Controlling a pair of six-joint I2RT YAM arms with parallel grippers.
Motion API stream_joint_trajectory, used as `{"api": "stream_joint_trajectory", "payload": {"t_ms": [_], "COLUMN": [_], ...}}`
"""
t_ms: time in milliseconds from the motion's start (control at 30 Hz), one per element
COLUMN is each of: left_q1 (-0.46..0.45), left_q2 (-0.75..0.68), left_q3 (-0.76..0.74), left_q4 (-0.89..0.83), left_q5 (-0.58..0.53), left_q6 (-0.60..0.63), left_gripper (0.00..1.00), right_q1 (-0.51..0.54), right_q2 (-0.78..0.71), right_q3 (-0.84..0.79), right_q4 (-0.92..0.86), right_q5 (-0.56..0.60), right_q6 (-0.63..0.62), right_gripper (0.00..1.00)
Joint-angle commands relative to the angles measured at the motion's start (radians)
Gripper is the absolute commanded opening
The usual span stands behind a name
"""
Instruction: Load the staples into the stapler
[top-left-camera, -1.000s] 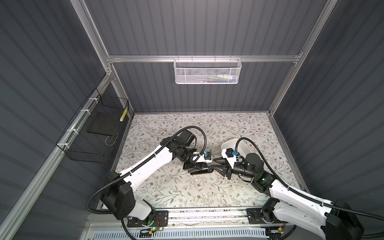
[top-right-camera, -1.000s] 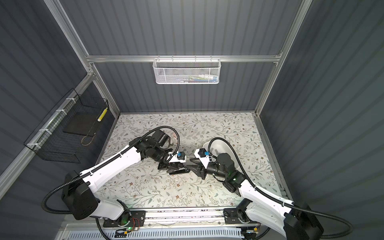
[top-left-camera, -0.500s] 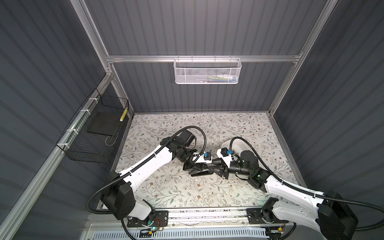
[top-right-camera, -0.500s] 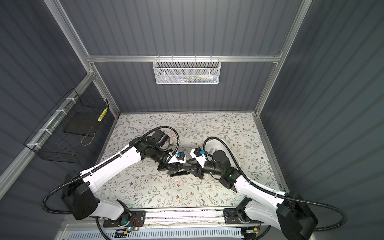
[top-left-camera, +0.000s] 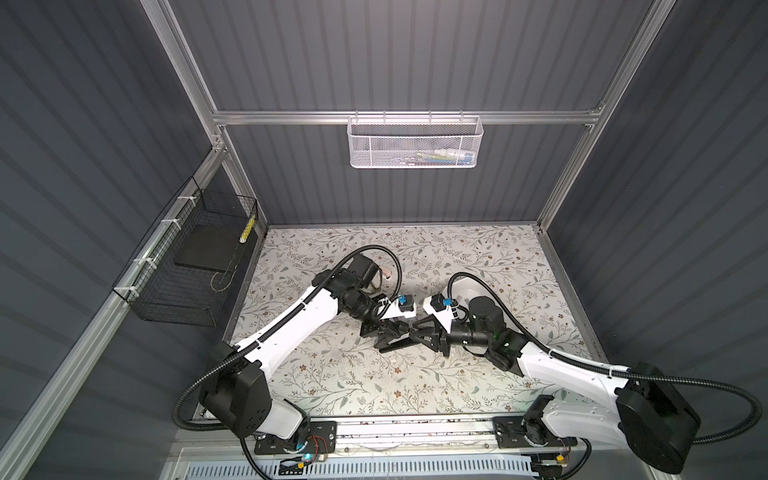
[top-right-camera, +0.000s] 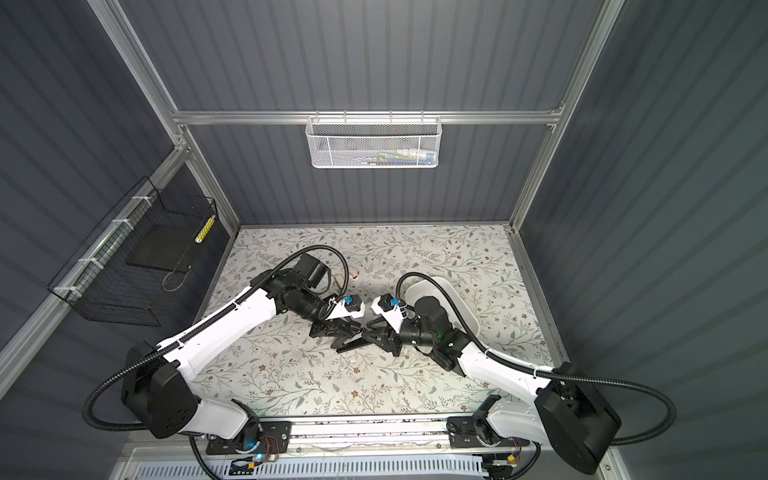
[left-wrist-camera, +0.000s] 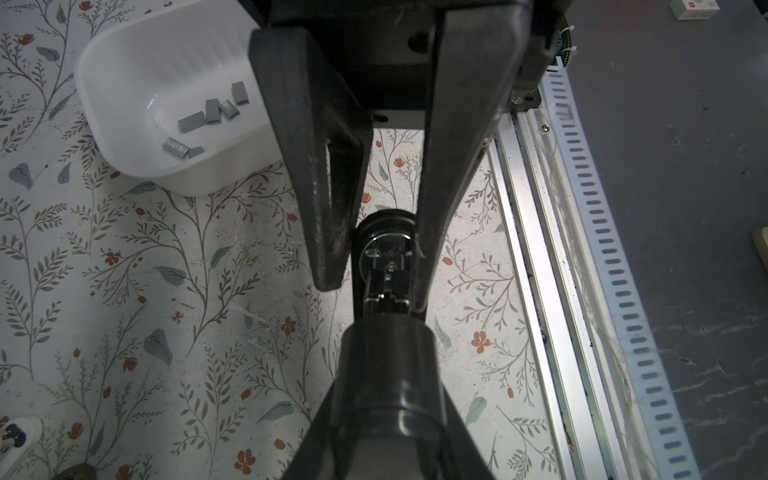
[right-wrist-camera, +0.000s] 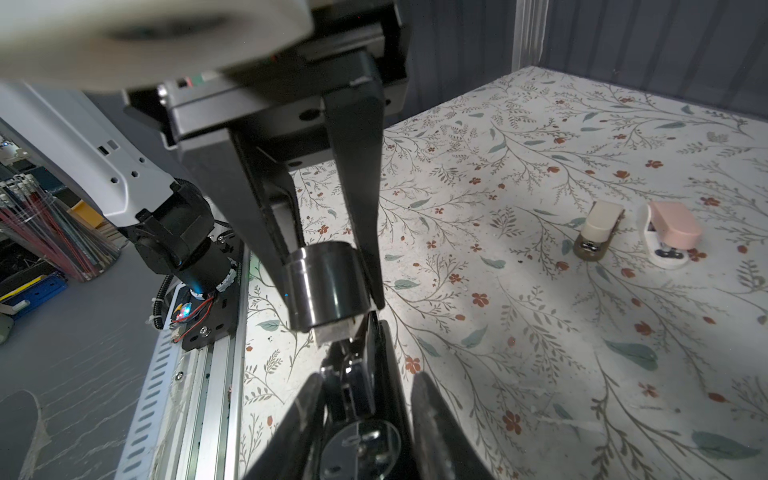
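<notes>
white bin (left-wrist-camera: 124, 62) blocks behind the right hand (top-right-camera: 368, 330); mat (top-right-camera: 316, 386) toward the rail (top-right-camera: 365, 428) lies open.

The left arm (top-left-camera: 291, 332) and right arm (top-left-camera: 569, 374) share glossy white shell links, matte black cylindrical joints and black base plates bolted on the silver aluminium rail (top-left-camera: 415, 428). Near the rail, black corrugated cable hoses (top-left-camera: 685, 378) loop off each shoulder. Each wrist bears a white camera block (top-left-camera: 406, 307) with a blue plug. The left gripper's (left-wrist-camera: 374, 291) black tapered fingers (left-wrist-camera: 320, 208) look scuffed, perhaps dusty.
</notes>
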Motion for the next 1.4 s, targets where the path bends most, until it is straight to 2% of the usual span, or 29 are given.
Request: {"api": "stream_joint_trajectory", "payload": {"t_ms": [0, 233, 500, 900, 1000, 1100, 1300, 1367], "left_q1": [0.010, 0.019, 0.132, 0.152, 0.214, 0.267, 0.269, 0.270], "left_q2": [-0.065, -0.101, -0.140, -0.112, -0.082, -0.041, 0.010, 0.007], "left_q3": [0.036, 0.023, -0.002, 0.017, 0.031, 0.069, 0.130, 0.130], "left_q4": [0.003, -0.005, -0.012, -0.047, -0.096, -0.228, -0.361, -0.365], "left_q5": [0.099, 0.140, 0.309, 0.354, 0.451, 0.513, 0.526, 0.507], "left_q6": [0.030, 0.061, 0.101, 0.130, 0.195, 0.290, 0.403, 0.404], "left_gripper": [0.00, 0.00, 0.00, 0.00, 0.00, 0.00, 0.00, 0.00], "right_q1": [0.010, 0.020, 0.037, 0.057, 0.060, 0.062, 0.069, 0.072], "right_q2": [0.016, 0.035, 0.066, 0.072, 0.076, 0.083, 0.090, 0.095], "right_q3": [0.033, 0.048, 0.070, 0.080, 0.083, 0.095, 0.105, 0.107], "right_q4": [-0.048, -0.070, -0.090, -0.112, -0.118, -0.142, -0.159, -0.164], "right_q5": [-0.015, -0.018, -0.022, -0.001, 0.003, 0.009, 0.027, 0.028], "right_q6": [-0.009, -0.019, -0.028, -0.044, -0.048, -0.056, -0.070, -0.076], "right_gripper": [0.29, 0.26, 0.29, 0.30, 0.32, 0.33, 0.32, 0.27]}}
